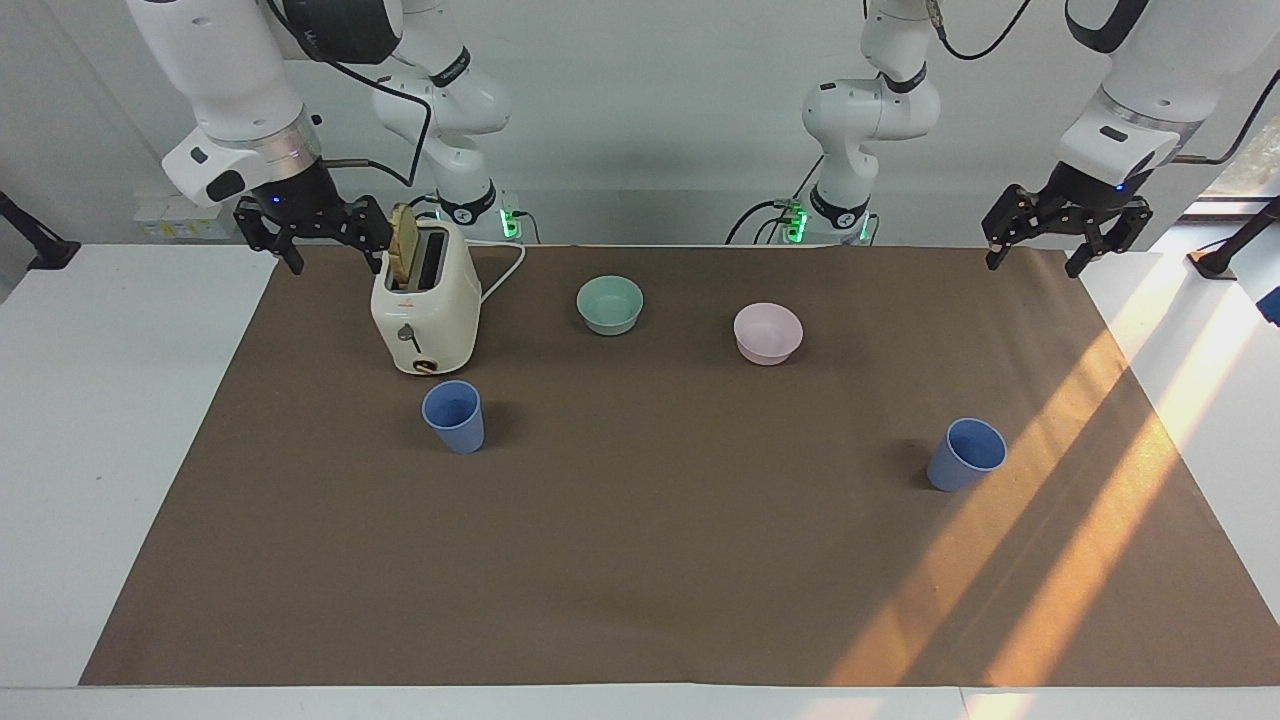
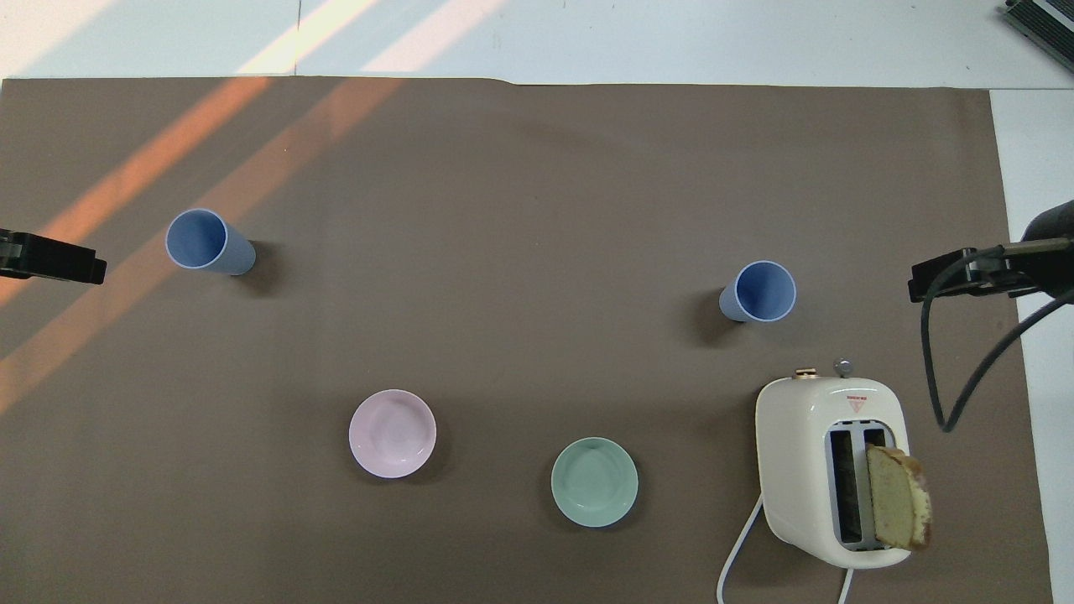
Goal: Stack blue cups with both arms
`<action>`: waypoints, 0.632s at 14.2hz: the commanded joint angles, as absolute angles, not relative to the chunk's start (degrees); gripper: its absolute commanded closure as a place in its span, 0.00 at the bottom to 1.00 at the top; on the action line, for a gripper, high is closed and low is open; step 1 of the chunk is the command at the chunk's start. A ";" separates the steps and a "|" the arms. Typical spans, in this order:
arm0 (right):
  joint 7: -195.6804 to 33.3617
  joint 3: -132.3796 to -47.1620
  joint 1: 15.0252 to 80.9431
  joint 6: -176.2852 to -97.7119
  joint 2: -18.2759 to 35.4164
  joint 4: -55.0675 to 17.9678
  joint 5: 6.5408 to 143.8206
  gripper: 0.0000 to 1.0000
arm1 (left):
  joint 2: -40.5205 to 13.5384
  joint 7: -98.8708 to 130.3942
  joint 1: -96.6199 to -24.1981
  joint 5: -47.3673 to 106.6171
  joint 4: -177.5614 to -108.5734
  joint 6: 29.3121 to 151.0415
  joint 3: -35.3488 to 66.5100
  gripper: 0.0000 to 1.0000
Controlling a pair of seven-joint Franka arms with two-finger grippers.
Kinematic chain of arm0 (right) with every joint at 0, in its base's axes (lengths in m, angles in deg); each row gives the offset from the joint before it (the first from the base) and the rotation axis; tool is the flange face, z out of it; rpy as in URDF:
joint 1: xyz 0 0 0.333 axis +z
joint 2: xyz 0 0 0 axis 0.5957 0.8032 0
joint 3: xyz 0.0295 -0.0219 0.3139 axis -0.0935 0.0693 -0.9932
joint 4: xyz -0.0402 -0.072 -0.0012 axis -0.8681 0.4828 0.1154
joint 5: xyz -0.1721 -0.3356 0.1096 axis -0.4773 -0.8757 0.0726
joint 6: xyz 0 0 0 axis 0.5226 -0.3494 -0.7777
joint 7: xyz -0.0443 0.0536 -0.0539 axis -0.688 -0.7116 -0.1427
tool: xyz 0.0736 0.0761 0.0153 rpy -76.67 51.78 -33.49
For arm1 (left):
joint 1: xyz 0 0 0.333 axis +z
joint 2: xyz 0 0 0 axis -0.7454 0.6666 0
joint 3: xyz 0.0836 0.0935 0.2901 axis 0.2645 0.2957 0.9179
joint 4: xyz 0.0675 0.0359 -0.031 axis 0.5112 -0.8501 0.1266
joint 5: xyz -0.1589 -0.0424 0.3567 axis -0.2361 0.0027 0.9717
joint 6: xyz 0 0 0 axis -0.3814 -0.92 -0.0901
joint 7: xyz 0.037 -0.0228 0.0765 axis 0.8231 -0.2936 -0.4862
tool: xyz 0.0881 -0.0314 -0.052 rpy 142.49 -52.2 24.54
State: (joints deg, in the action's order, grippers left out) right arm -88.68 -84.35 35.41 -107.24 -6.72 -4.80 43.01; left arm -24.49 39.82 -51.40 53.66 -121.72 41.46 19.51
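Observation:
Two blue cups stand upright and apart on the brown mat. One cup [image 1: 453,416] [image 2: 759,292] is toward the right arm's end, just farther from the robots than the toaster. The other cup [image 1: 966,454] [image 2: 205,242] is toward the left arm's end, in the sunlit part of the mat. My right gripper [image 1: 335,265] is open and empty, raised beside the toaster's top, and its tip shows in the overhead view [image 2: 965,277]. My left gripper [image 1: 1035,268] is open and empty, raised near the middle of the mat's side edge at its own end, with its tip in the overhead view [image 2: 50,258].
A cream toaster [image 1: 425,310] [image 2: 831,470] holds a slice of bread [image 1: 404,243] in one slot, its cord trailing toward the robots. A pale green bowl [image 1: 610,304] [image 2: 594,481] and a pale pink bowl [image 1: 768,333] [image 2: 392,433] sit nearer the robots than the cups.

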 commanded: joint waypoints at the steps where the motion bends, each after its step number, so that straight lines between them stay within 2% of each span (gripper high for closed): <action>1: -88.89 -84.94 34.63 -107.38 -7.12 -5.33 43.36 0.00 | -25.92 39.73 -51.27 54.15 -123.25 41.44 19.31 0.00; 9: -88.89 -84.94 34.63 -107.38 -7.12 -5.33 43.36 0.00 | -25.66 39.29 -51.09 54.15 -122.90 42.06 19.31 0.00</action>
